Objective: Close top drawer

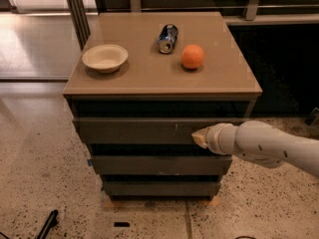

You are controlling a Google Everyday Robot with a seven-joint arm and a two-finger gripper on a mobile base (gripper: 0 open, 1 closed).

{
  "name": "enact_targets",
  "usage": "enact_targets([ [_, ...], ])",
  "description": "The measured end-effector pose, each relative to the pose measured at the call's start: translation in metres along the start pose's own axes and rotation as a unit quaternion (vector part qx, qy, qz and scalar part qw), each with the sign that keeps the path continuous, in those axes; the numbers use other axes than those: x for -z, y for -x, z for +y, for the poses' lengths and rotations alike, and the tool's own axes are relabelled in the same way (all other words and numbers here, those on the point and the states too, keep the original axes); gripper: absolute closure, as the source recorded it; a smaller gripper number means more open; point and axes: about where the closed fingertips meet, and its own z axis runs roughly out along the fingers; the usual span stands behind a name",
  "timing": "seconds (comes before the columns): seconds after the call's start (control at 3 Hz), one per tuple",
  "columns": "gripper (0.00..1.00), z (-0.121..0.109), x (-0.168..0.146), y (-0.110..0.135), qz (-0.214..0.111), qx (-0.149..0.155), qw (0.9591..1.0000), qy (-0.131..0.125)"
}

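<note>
The top drawer (134, 131) sits just under the desk (149, 78) top, its front flush with the two narrower fronts below. It looks fully shut, with no push left. The gripper (198, 138), pinched closed and holding nothing, presses its tip against the panel's right part.

One arm (271, 146) is shown extending from the right edge of the view toward the left, held nearly level and raised slightly toward its free end. The arm is enclosed in a smooth white casing (small dark dots are spaced along its lower side). A ringed white wrist section (219, 138) is fitted at the left end. The gripper (200, 137) is carried beyond it, just right of the view's centre and below mid-height, and its pale tan tip is pointed left.
</note>
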Motion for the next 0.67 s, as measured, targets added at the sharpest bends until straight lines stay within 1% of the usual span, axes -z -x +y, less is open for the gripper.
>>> enact_targets([
  [0.33, 1.0, -0.002, 0.0, -0.002, 0.005, 0.003, 1.0, -0.001],
  [0.67, 1.0, -0.003, -0.001, -0.024, 0.039, -0.009, 0.9989, 0.025],
])
